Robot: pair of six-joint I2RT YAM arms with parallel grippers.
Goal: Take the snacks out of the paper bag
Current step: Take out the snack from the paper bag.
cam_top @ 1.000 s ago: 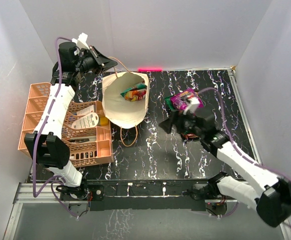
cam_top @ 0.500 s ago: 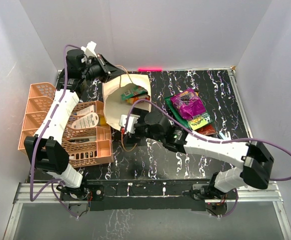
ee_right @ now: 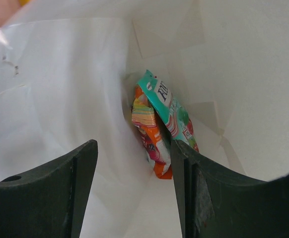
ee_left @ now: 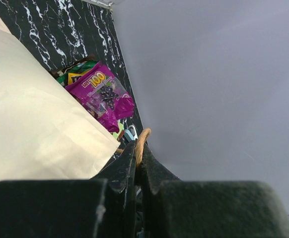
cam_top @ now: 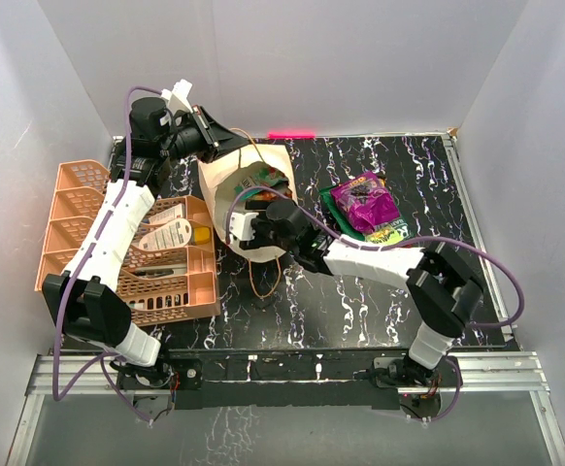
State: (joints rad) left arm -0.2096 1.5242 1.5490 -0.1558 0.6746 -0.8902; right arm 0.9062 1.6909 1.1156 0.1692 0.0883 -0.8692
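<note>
Snacks were split between two spots. A teal packet and an orange one (ee_right: 157,126) stood on edge deep inside the paper bag (cam_top: 219,199), tucked against a fold of its pale wall. The others lay on the black marbled table (cam_top: 360,311) at about 3 o'clock of the bag. A magenta packet (cam_top: 363,202) was on top, a green packet (cam_top: 331,206) poked out at its 9 o'clock edge, and a yellow packet (cam_top: 391,233) showed at its 5 o'clock corner, all three touching.

The bag sat at roughly 11 o'clock of the table's centre with its mouth open. The left gripper (ee_left: 136,156) was clenched on a thin tan handle (ee_left: 143,139) at the bag's 12 o'clock rim. The second handle (cam_top: 263,277) drooped onto the table at the bag's 6 o'clock.

The right gripper (ee_right: 133,148) reached into the bag's mouth with its jaws apart and nothing grasped. The teal and orange packets stood just beyond the fingertips, their lower edges beside the finger at 3 o'clock in the wrist view. Whether they touched could not be told.

An orange basket (cam_top: 69,194) holding white tubes (cam_top: 171,233) stood just beside the bag at its 9 o'clock.
</note>
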